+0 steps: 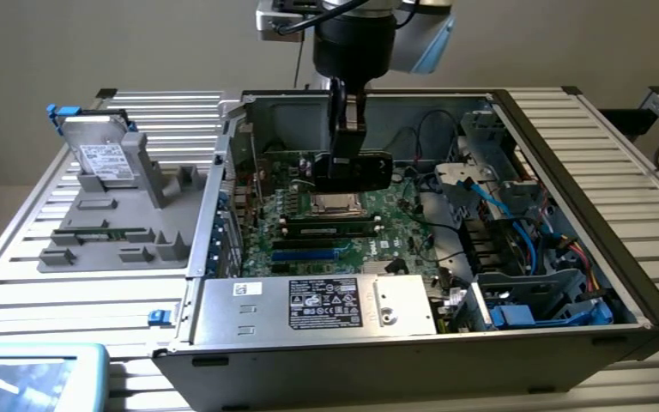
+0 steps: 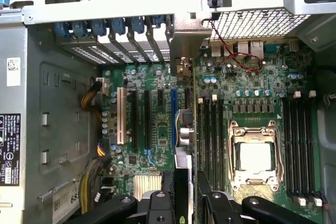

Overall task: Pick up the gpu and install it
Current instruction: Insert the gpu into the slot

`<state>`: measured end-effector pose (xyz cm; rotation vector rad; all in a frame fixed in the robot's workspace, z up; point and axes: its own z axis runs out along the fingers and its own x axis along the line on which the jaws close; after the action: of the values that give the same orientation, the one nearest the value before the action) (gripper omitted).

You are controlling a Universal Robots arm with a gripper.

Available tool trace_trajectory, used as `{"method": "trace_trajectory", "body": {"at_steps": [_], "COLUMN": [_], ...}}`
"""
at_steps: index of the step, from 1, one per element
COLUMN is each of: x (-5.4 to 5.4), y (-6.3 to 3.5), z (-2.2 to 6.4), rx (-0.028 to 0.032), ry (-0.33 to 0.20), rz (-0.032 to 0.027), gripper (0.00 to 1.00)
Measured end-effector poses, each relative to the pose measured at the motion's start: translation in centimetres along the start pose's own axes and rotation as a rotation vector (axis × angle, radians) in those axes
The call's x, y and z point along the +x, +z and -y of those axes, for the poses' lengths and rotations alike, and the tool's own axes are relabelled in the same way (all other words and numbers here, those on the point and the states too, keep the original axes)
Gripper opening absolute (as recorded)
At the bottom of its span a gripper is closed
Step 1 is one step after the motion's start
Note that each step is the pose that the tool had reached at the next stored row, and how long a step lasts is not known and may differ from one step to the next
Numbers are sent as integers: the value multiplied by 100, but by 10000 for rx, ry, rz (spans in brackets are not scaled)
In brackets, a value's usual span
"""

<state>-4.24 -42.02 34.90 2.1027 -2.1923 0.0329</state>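
Exterior view: we see the gripper (image 1: pixel 350 150) clamped on the gpu (image 1: pixel 359 176), holding it on edge about level with the top rim of the open computer case (image 1: pixel 559 112), over the green motherboard (image 1: pixel 404 219). It hangs upright, we judge, so its lower edge can meet a slot. At the exterior view's left a hard drive (image 1: pixel 103 159) stands in a grey holder (image 1: pixel 112 232) on the tabletop (image 1: pixel 32 309), well apart from the work.

Wrist view: we're looking down along the card. The gpu (image 2: pixel 185 129) runs edge-on between the black fingers (image 2: pixel 157 208), with its silvery bracket (image 2: pixel 184 45) toward the rear slot covers (image 2: pixel 131 38). That is the way it must face to fit. It lines up just beside the long blue slot (image 2: pixel 173 114), and we judge it not yet seated.
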Motion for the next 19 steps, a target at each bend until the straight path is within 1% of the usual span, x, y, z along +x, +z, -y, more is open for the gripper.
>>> {"method": "trace_trajectory", "body": {"at_steps": [8,16,19], "x": [-2,-5,-7], "y": [18,62,85], "z": [1,-3,-7], "rx": [3,10,11], "ry": [2,5,4], "rz": [2,1,-8], "gripper": [28,28,28]}}
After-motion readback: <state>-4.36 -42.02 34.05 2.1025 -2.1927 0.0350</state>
